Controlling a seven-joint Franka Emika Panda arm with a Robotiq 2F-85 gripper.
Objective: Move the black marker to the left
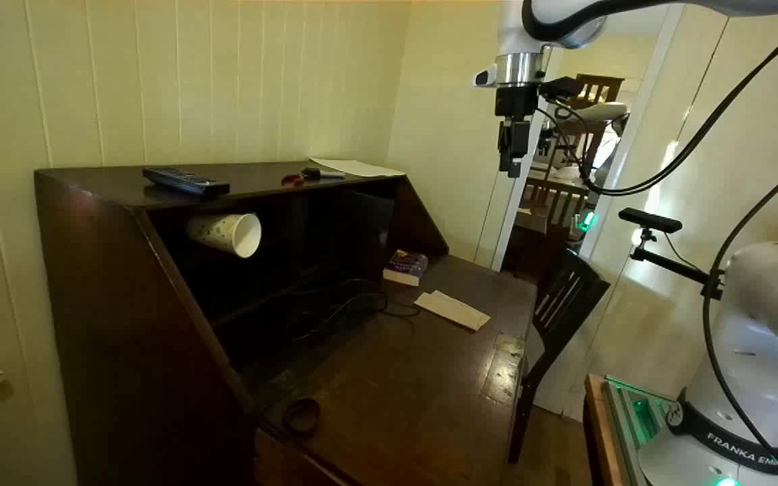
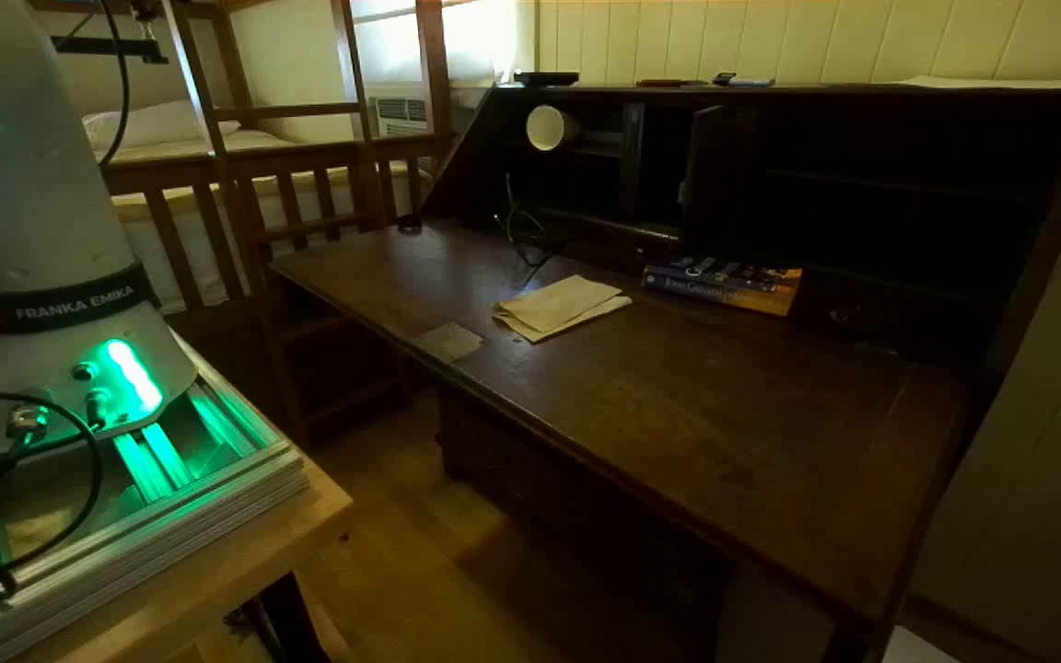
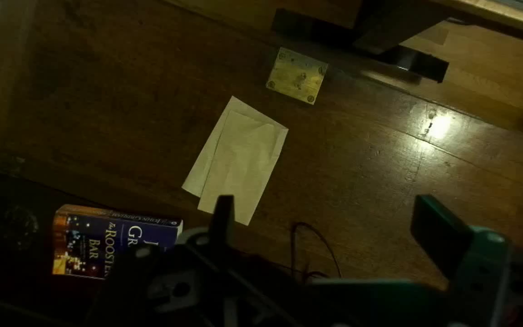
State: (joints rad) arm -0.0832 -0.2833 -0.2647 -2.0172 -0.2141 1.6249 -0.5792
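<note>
- Gripper [image 3: 324,211]: jaws spread wide apart, nothing held between them; positioned high over the writing surface [image 3: 357,181].
- Below it: folded paper [image 3: 236,163] and The Rooster Bar paperback [image 3: 91,243] are shown; no marker is seen in the wrist view.
- Farther, on the desk's top ledge [image 1: 257,177]: the black marker [image 1: 321,173], tentatively identified (tiny), is seen near a small red object [image 1: 291,179].
- Progress: judged not started; approach, grasp, leftward move, release presumably left. Already-finished shift can't be ruled out.

One cup [image 1: 247,235], one book [image 3: 90,238], one remote [image 1: 185,181], one desk [image 1: 402,378], one arm [image 1: 757,364], one claw [image 3: 325,215].
</note>
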